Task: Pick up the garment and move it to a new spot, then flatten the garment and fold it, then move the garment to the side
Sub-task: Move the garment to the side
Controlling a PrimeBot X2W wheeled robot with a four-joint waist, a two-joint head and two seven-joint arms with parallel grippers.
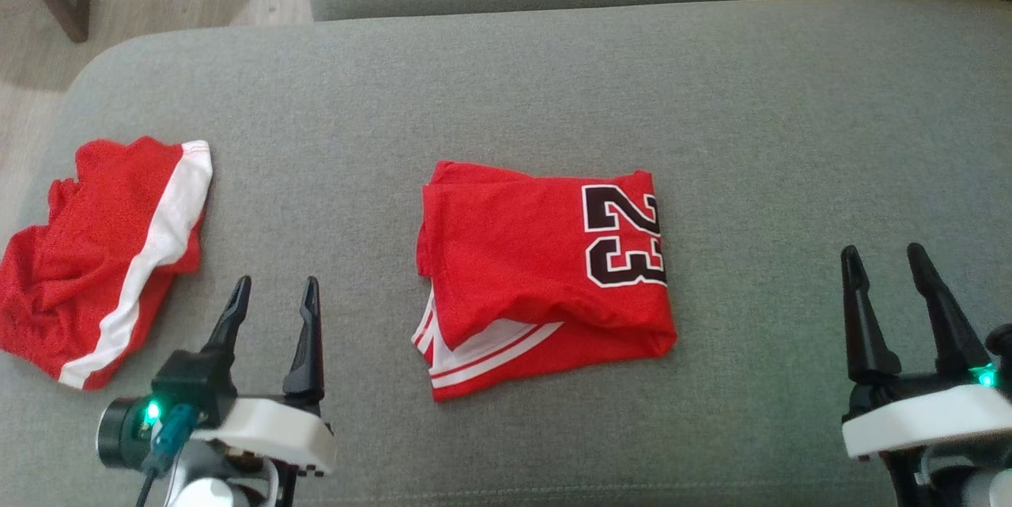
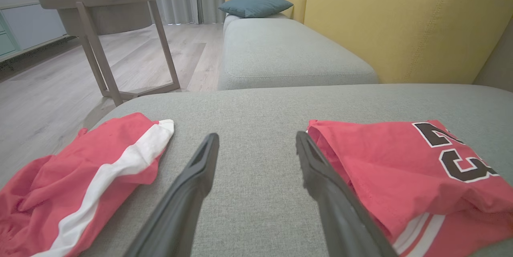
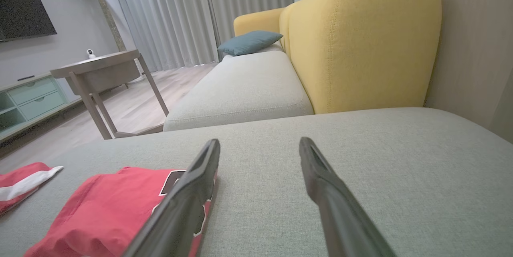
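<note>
Head overhead, wrists low, common jersey

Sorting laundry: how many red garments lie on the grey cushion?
2: a folded jersey numbered 23 at the middle of the cushion, and a crumpled garment with a white stripe near its left edge.

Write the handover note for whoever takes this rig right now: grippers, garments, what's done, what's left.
Left gripper: open, empty, over the cushion between the two garments.
Right gripper: open, empty, to the right of the jersey, apart from it.
Things: the red number 23 jersey lies folded in the middle of the grey cushion. The red shorts with a white stripe lie crumpled at its left end.
Done: the jersey looks folded.
Left: probably moving the jersey to the side. The shorts look unfolded.
</note>
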